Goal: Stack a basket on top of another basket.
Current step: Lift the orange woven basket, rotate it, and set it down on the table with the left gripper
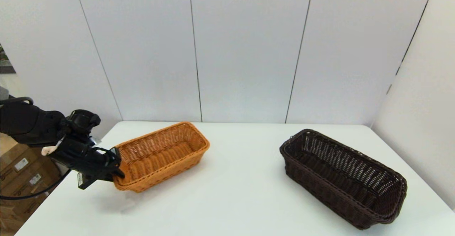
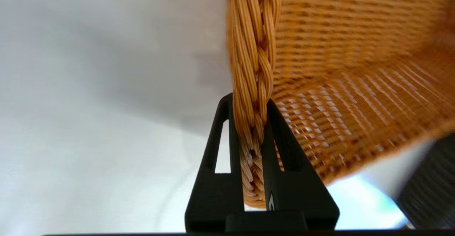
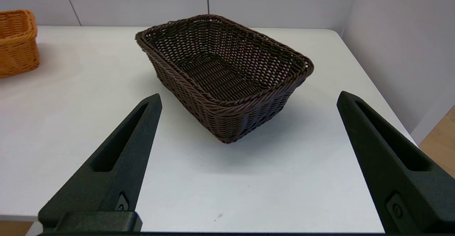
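We see the left tool [image 1: 115, 168] reaching in low from the counter's [image 1: 231, 193] left edge, clamped on the braided rim of the orange-tan rectangular wicker basket [image 1: 163, 154]. The right tool [image 3: 249, 150] hangs wide open before the dark brown rectangular wicker basket [image 1: 341, 179], which sits on the counter's right side, well apart.

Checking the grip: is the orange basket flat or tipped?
Tipped: left gripper pinches orange basket's rim, near end raised off the table.

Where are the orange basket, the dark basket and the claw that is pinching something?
orange-tan basket [image 1: 161, 156], head view: inner floor.
dark brown basket [image 3: 220, 72], right wrist view: inner floor.
left gripper [image 2: 249, 122], left wrist view: between its fingertips, clamped on the orange basket's braided rim.
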`<state>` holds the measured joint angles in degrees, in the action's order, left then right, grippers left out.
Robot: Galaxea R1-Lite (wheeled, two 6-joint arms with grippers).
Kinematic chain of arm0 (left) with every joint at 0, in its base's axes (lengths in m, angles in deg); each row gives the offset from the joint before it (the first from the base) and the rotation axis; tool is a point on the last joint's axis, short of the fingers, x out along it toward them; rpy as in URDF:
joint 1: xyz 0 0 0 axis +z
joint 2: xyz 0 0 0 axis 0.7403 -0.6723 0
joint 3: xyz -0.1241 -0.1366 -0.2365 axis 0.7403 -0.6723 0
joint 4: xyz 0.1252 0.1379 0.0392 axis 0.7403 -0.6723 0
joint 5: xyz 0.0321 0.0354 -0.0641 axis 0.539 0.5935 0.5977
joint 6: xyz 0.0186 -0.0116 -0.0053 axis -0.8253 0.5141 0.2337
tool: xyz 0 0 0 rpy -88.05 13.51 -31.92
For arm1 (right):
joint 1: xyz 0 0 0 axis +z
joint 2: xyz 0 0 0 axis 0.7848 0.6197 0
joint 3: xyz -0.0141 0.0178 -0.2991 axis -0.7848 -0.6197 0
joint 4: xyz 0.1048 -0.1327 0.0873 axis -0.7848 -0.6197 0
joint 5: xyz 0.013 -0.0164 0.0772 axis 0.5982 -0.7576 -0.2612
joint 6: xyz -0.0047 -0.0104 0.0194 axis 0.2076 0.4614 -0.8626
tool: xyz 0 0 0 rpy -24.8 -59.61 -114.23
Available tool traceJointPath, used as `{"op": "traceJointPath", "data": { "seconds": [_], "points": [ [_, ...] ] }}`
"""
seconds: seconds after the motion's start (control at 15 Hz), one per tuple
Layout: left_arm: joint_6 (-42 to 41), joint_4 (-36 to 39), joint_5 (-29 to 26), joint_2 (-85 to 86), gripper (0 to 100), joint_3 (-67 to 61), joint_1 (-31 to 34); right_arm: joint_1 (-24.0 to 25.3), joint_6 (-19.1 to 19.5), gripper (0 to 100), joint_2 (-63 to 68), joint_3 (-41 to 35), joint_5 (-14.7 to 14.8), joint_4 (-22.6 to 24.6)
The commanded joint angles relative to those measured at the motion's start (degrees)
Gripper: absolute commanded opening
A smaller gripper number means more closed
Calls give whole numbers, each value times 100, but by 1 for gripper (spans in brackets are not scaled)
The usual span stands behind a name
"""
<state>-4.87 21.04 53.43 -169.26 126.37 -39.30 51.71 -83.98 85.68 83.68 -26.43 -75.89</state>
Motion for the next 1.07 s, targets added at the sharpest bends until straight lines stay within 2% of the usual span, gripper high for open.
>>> {"op": "traceJointPath", "data": {
  "seconds": [0.07, 0.4, 0.73, 1.07],
  "points": [
    [-132, -22, -753, 182, 0, -20, 244, 0, 0, 100, -2, -4, 2, -2],
    [-694, -31, -1720, 358, 0, -266, 560, 0, 0, 100, -2, -4, 2, -2],
    [-958, -75, -2115, 481, 0, -328, 560, 0, 0, 100, -2, -4, 2, -2],
    [-2311, -1050, -2326, 516, 0, -275, 437, 0, 0, 100, -2, 5, 2, -2]
  ]
}}
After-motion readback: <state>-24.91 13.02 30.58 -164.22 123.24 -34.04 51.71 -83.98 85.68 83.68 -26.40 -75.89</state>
